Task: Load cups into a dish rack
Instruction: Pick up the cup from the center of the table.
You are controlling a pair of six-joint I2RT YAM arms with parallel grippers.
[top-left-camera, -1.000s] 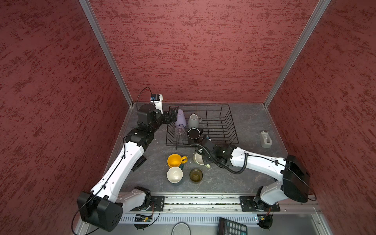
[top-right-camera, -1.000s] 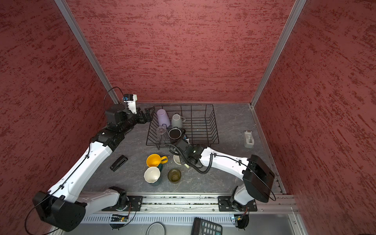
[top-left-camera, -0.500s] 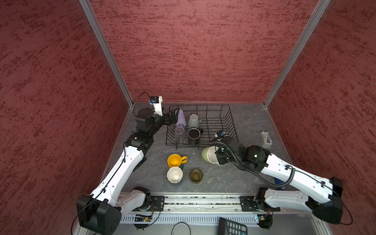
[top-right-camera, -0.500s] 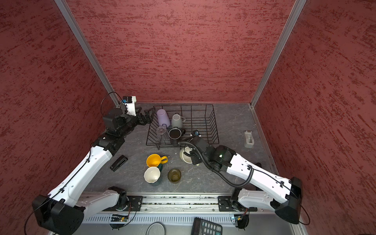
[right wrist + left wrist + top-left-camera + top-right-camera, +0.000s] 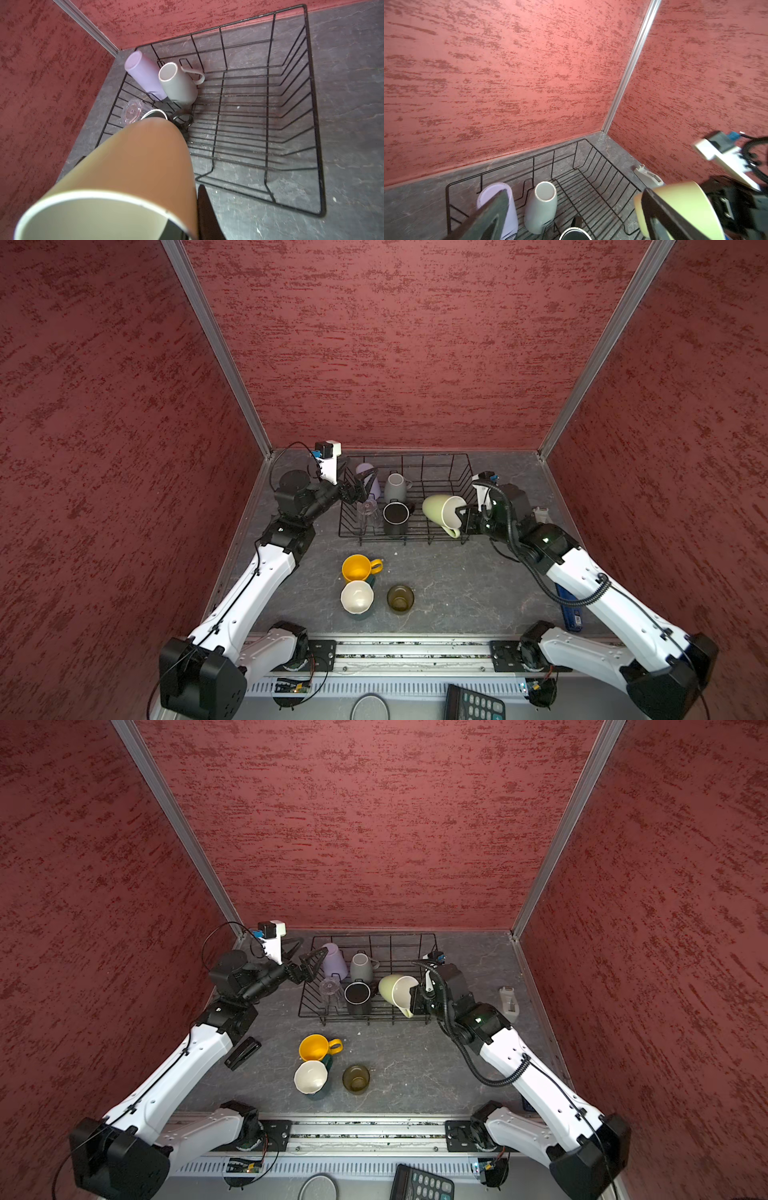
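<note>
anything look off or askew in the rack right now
Nothing spilled or broken. In the dish rack, the lilac tumbler leans askew; it and the grey mug are bottom up. The right end effector holds the pale green mug on its side above it.

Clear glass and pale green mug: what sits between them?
The black mug, in the rack, between clear glass and pale green mug; both top views show it.

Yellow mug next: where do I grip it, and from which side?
Probably from above: pinch the far rim of the yellow mug, straddling its wall. It stands upright, mouth up, and the dark teal mug crowds its near side.
</note>
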